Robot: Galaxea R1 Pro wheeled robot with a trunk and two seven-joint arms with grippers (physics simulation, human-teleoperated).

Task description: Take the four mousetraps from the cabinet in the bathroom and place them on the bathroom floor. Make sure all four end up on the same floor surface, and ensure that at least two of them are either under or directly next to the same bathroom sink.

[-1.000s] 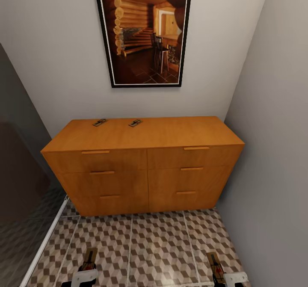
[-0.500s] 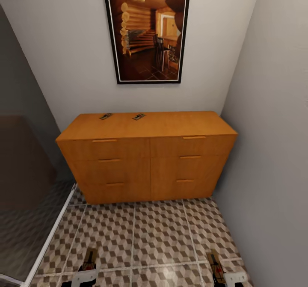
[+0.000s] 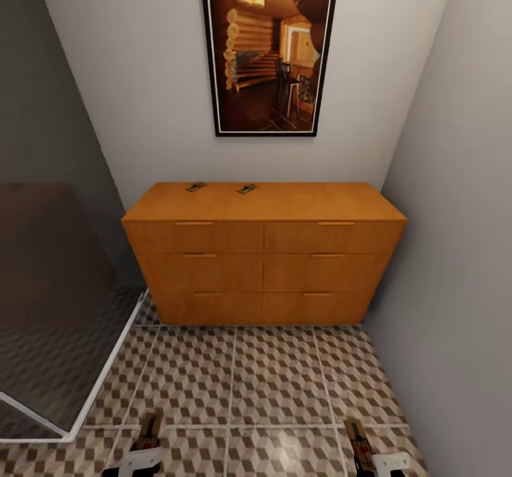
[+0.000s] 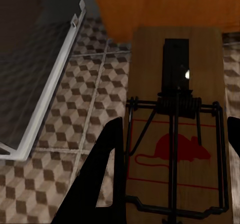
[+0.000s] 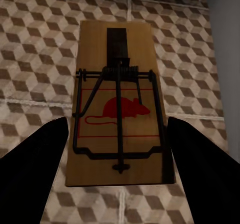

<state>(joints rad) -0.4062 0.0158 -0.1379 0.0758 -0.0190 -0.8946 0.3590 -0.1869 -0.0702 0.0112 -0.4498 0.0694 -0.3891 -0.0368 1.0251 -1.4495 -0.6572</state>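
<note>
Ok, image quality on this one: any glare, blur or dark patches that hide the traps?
Head view: a soft glare patch on the floor tiles; the two mousetraps on the cabinet are too small for detail. Left wrist view: slightly soft, with a small glint on the held mousetrap. Right wrist view: dark fingers flank the other mousetrap, red mouse print clear.

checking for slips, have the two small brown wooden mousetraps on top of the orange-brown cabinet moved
No. Both mousetraps keep their spots near the back edge of the cabinet; the whole view shifted, so the camera moved.
</note>
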